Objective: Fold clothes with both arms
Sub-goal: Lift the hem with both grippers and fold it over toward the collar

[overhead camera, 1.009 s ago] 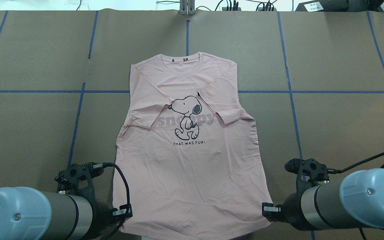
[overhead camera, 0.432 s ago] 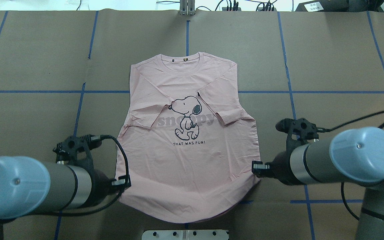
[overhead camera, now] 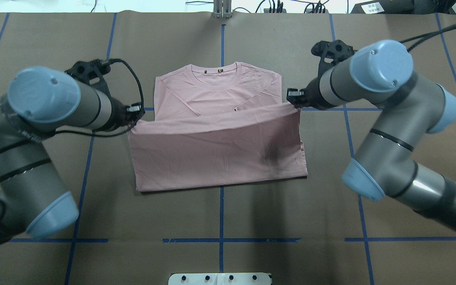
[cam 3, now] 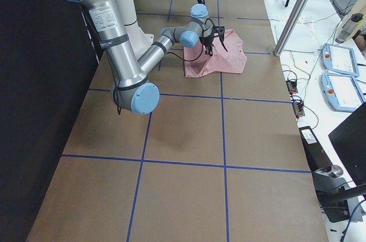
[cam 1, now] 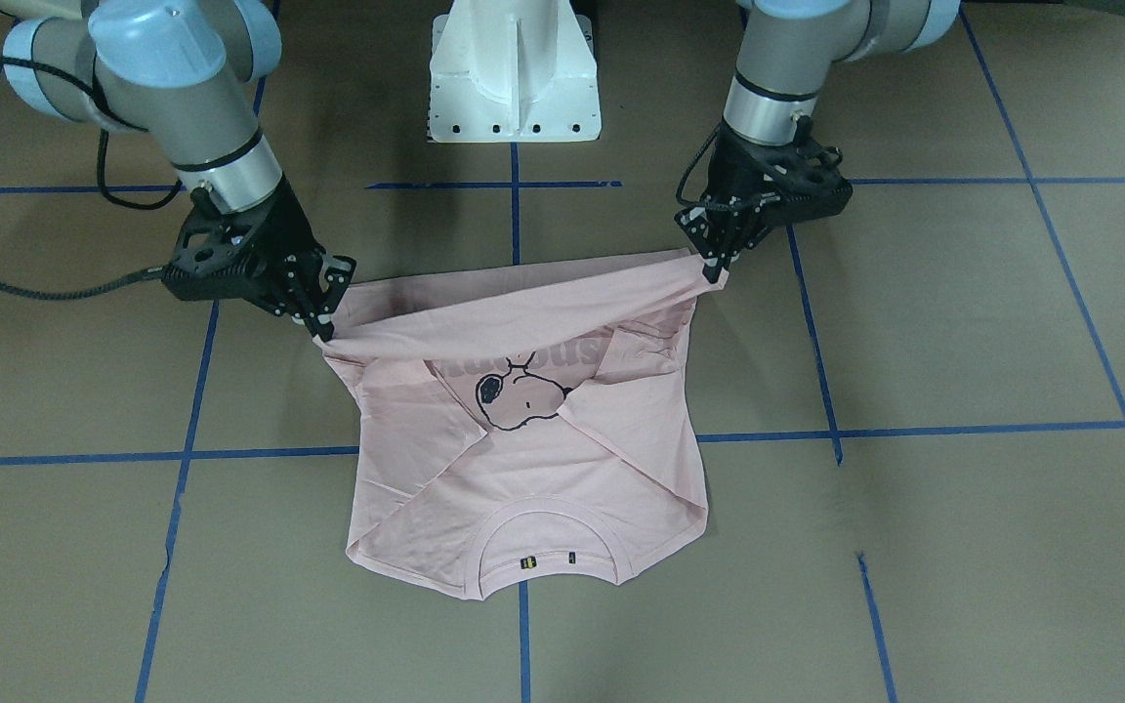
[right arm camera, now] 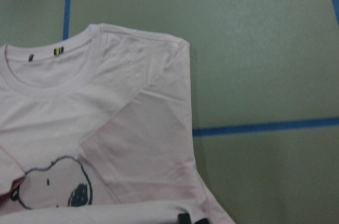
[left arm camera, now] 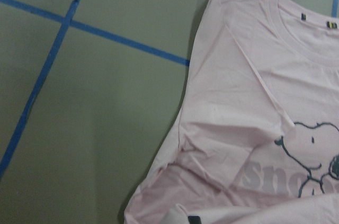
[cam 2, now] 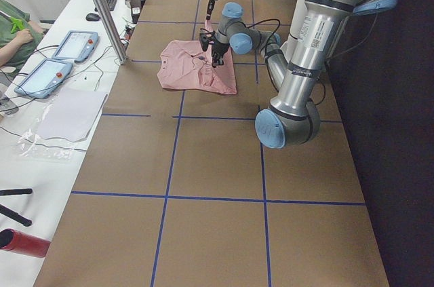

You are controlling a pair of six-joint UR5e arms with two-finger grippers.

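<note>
Hem (cam 1: 523, 293) of the pink T-shirt (cam 1: 523, 459) is pinched tight in left gripper (cam 1: 716, 268) and right gripper (cam 1: 325, 327), collar (cam 1: 548, 508) lying lower centre

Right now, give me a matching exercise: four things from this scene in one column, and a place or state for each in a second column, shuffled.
1. left gripper
2. right gripper
3. collar
4. white pedestal base

A. lies flat, at the end of the T-shirt farthest from the robot
B. shut on a hem corner, on the front-facing view's left
C. at the top middle of the front-facing view
D. shut on a hem corner, on the front-facing view's right

Pairs: 1-D, 2-B, 3-A, 4-C
</note>
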